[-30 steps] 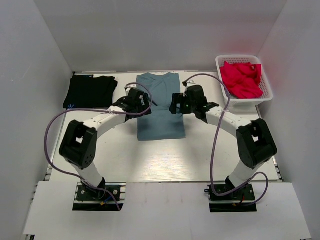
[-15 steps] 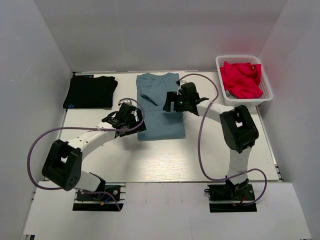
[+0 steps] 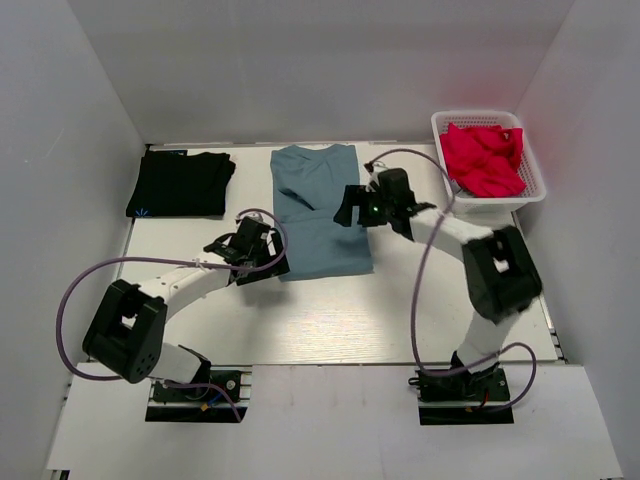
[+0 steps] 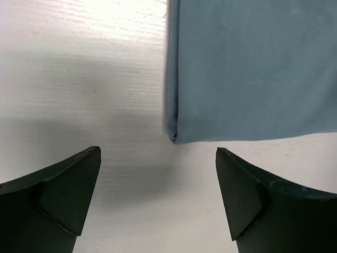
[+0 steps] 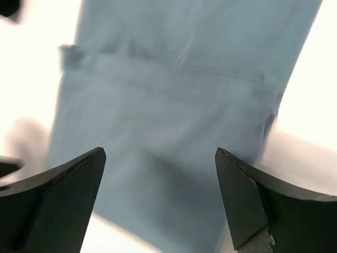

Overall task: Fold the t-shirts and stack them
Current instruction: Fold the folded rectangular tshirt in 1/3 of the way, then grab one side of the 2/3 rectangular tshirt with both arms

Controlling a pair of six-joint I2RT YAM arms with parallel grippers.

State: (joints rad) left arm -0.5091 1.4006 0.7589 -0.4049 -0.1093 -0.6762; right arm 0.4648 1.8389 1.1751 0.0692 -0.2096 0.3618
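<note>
The left end effector (image 4: 158, 154) is hovering released, jaws gaping just short of the blue shirt (image 4: 253, 68), whose near-left corner is lying straight ahead on the counter (image 4: 79, 79). The shirt is running lengthwise away from the arms. The right end effector (image 5: 160, 154), likewise released, is hanging over its right side, farther back. The black shirt (image 3: 180, 183) is lying folded at the far left.

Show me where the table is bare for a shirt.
Bare: the near strip of table between blue shirt and arm bases. Crowded: left gripper and right gripper at that shirt; black shirt and basket fill the far corners.
</note>
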